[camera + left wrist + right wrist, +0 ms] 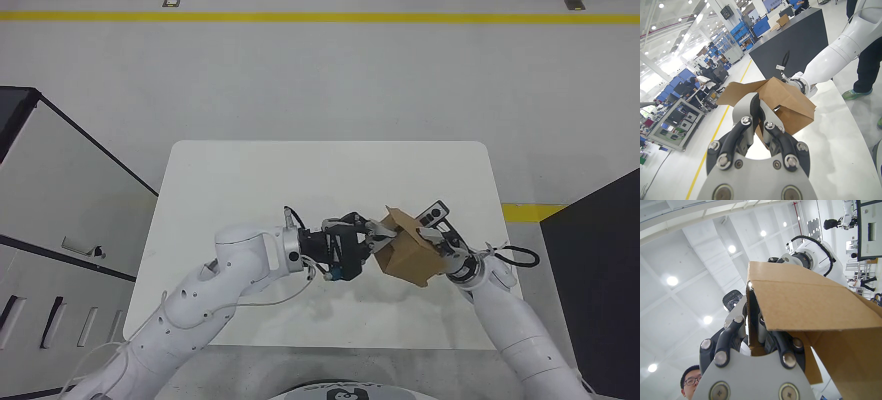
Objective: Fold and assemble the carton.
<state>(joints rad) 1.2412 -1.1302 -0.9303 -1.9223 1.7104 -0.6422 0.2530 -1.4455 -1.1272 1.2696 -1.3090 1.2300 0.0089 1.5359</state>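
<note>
A brown carton, partly folded with loose flaps, is tilted over the right half of the white table, held between both grippers. My left gripper meets it from the left. In the left wrist view that gripper is shut on the edge of a flap of the carton. My right gripper is at the carton's right side. In the right wrist view it is shut on a side wall of the carton, with cardboard between its fingers.
A dark counter stands just right of the table, and a grey cabinet stands to the left. The left and far parts of the tabletop are bare. A yellow floor line runs behind.
</note>
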